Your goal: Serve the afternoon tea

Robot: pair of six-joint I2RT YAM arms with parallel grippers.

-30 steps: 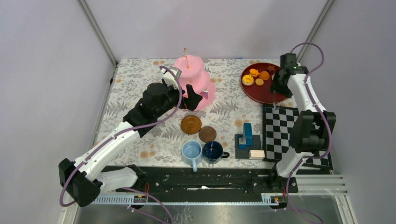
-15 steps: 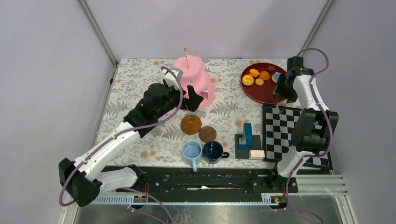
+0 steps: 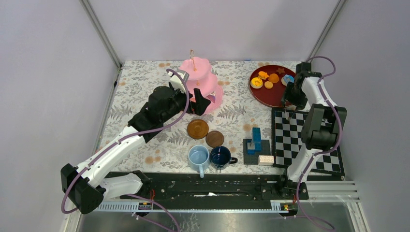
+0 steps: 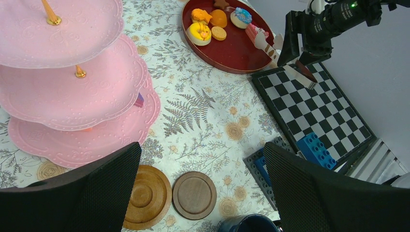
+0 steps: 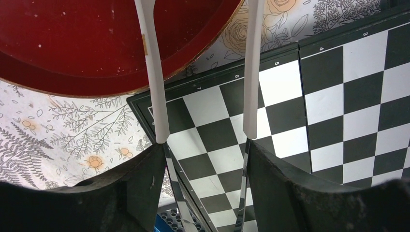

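Hovering parted around a pair of tongs by the rim of the tray [image 5: 72, 43], the right fingers [image 3: 288, 107] are likely risking clipping it reaching for the pastries [image 3: 265, 79] beyond them, while the left fingers [image 3: 187, 96] are gaping empty beside the stand [image 3: 200, 79].

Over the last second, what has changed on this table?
The right gripper drew back off the red tray toward the chequered board, part open and holding the tongs, uncovering a blue-iced pastry. The left gripper stayed open beside the pink stand; mugs and saucers did not move.
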